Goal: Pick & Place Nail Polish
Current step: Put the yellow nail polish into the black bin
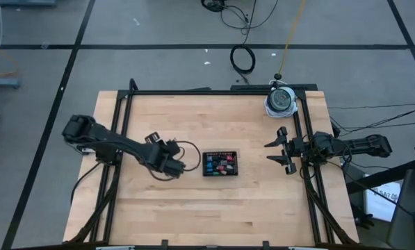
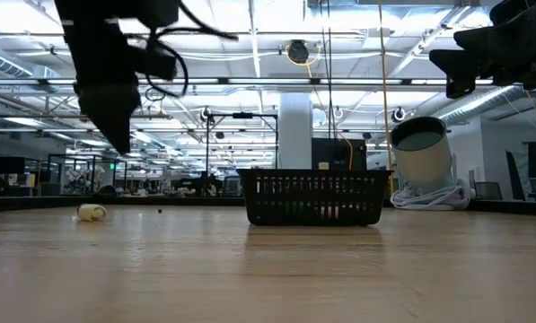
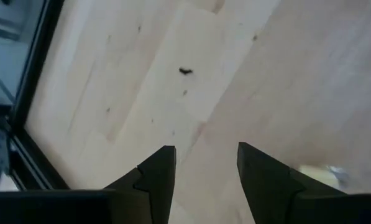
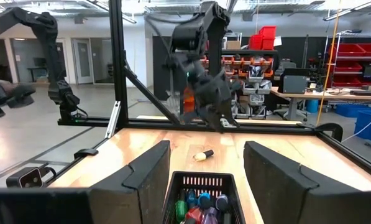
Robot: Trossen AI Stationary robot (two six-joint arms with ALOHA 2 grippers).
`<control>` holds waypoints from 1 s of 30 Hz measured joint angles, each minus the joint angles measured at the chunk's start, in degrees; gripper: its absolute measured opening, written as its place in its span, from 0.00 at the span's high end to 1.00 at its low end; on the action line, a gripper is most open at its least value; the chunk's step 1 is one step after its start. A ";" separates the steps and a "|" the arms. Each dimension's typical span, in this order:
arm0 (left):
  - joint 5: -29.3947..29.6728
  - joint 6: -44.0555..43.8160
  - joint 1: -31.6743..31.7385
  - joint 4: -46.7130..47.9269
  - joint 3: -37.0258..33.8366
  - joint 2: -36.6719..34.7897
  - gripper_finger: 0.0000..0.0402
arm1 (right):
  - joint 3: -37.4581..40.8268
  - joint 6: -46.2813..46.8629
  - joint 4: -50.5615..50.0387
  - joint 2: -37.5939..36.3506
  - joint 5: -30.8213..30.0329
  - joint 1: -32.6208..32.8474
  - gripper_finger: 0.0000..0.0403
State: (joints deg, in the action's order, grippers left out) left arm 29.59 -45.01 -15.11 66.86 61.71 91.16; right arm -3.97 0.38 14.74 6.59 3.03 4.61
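Nail polish bottles [image 4: 201,205], dark-capped, mixed colours, lie packed in one black mesh tray [image 1: 220,164]; exact count unreadable. One pale yellow bottle [image 4: 203,154] lies loose on the table [image 1: 193,208]. Left gripper [image 3: 204,171] and right gripper [image 1: 280,150]: jaws spread, empty.

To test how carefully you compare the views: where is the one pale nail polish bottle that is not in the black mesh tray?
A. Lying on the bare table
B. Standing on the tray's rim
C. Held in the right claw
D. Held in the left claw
A: the pale bottle lies on its side on the wooden table, beyond the tray, and no claw touches it.
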 joint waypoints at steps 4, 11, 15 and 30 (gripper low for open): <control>0.09 2.01 0.64 -1.04 -1.79 4.98 0.58 | 0.00 0.00 0.00 0.00 0.00 -0.01 0.52; -6.63 1.19 1.63 -1.45 -4.24 11.41 0.58 | 0.00 0.00 0.00 0.00 0.00 -0.01 0.52; -11.00 3.60 1.63 -4.90 -5.16 12.72 0.58 | 0.00 0.00 0.00 0.00 0.00 0.01 0.52; -18.86 -2.29 1.35 -6.55 -5.14 4.82 0.58 | 0.02 0.00 0.13 0.00 0.01 0.01 0.52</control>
State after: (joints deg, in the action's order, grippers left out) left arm 10.73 -47.30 -13.76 60.31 56.58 95.98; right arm -3.95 0.38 14.87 6.59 3.04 4.62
